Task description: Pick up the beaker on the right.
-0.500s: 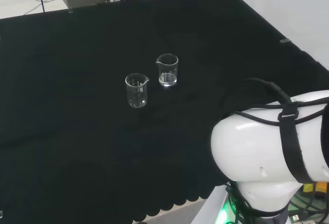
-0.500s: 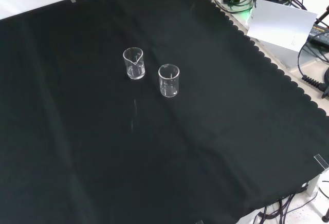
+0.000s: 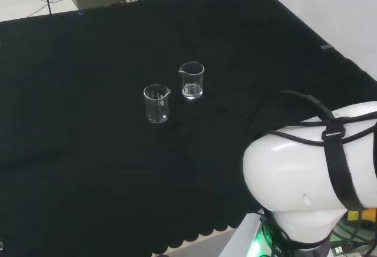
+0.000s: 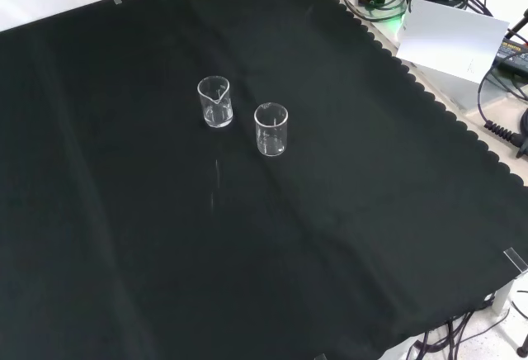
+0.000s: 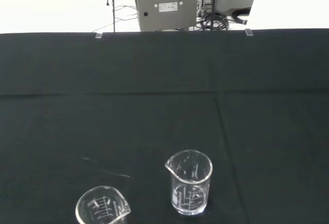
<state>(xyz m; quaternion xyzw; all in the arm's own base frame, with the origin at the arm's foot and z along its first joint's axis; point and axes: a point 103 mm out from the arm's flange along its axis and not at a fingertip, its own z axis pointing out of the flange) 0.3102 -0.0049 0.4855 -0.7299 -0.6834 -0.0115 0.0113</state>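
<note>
Black-clothed counter (image 4: 346, 236), two clear beakers upright, near each other: right beaker (image 3: 192, 80), left beaker (image 3: 156, 104). Grey cabinet (image 5: 165, 9) beyond. Robot hand's state impossible to tell, though it holds neither beaker.

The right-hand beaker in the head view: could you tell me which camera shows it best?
The wrist view: the beaker stands close and large, with spout and markings clear. The head view and front view show it small but whole.
</note>
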